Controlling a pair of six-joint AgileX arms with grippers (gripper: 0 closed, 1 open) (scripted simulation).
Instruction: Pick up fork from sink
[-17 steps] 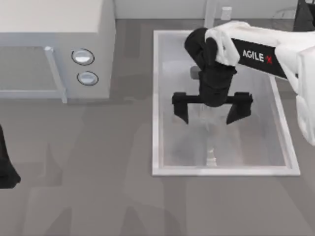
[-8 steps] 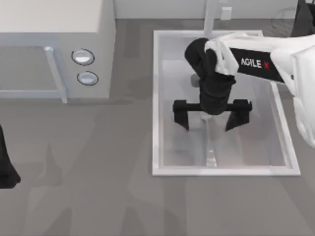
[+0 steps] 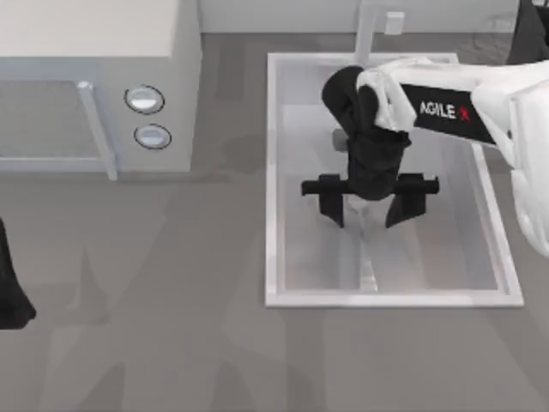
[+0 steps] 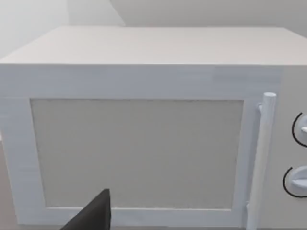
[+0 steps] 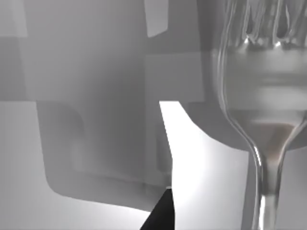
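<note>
This is a rendered kitchen. A grey bench carries a white microwave with two round knobs and a bar door handle. Beside the microwave, a pale rectangular sink with a raised white rim is set into the bench, a white faucet post at its far edge. A shiny fork lies in the sink.

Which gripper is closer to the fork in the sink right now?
Right. The right gripper is down in the sink, fingers straddling the fork. The left gripper sits parked at the table's far left edge.
</note>
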